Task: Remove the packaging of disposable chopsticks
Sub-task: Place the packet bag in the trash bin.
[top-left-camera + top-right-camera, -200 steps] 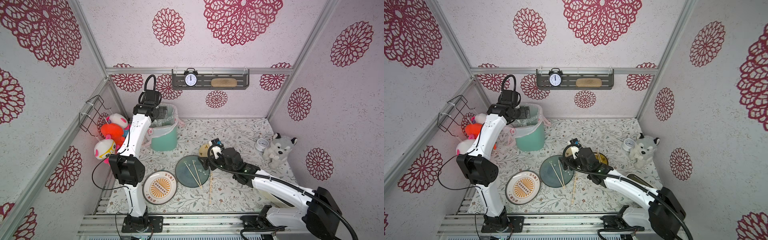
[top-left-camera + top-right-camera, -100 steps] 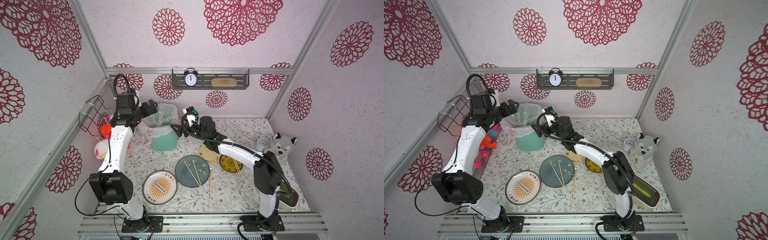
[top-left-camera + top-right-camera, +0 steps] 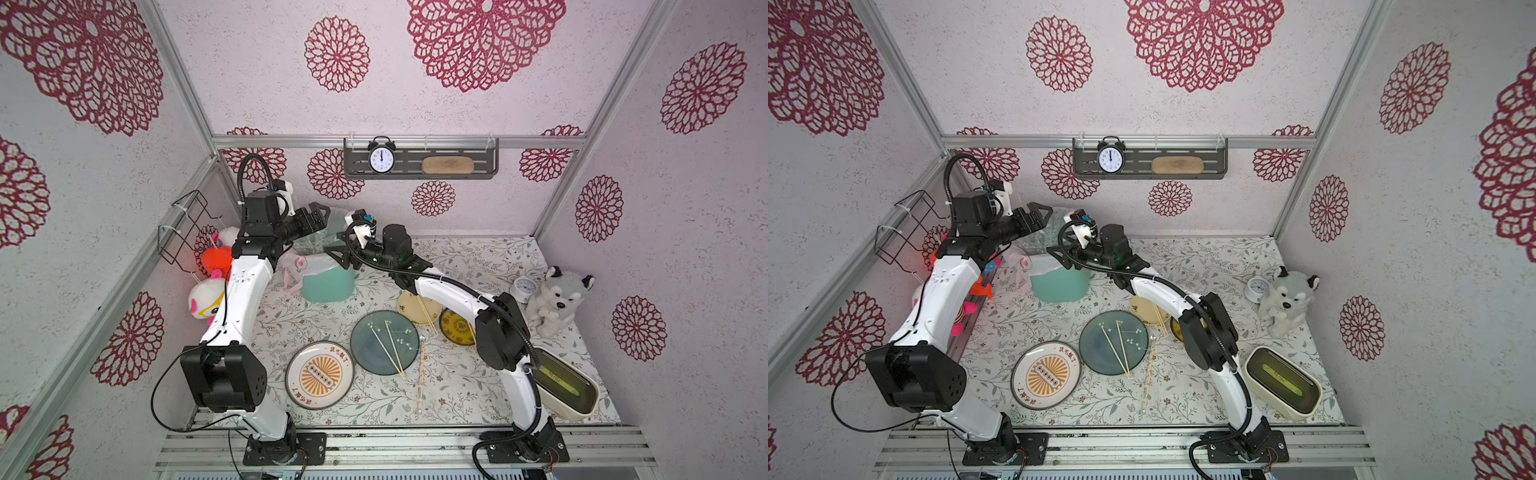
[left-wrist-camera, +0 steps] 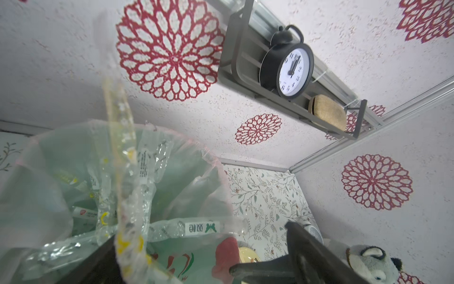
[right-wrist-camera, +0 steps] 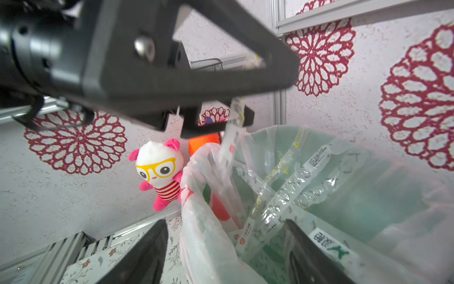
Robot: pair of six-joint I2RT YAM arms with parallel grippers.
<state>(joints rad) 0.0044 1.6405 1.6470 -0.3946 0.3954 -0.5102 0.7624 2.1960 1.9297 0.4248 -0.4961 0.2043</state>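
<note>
We are reading the walls [image 3: 249, 83] as pinkish white with crimson lace rosettes, and the tabletop [image 3: 478, 257] as white with a grey-green vine print. We are logging the bin [image 3: 328, 284] as mint green, the round plate [image 3: 363, 353] as dark teal with white sprigs, the disposable chopsticks [image 3: 387, 352] as pale tan, and the packaging [image 4: 201, 227] as clear with a white, green-printed patch.

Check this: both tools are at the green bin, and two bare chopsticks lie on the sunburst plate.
Wrong plate. The left tool and right tool are at the green bin, but the two chopsticks lie on the dark teal plate, as both top views show.
</note>
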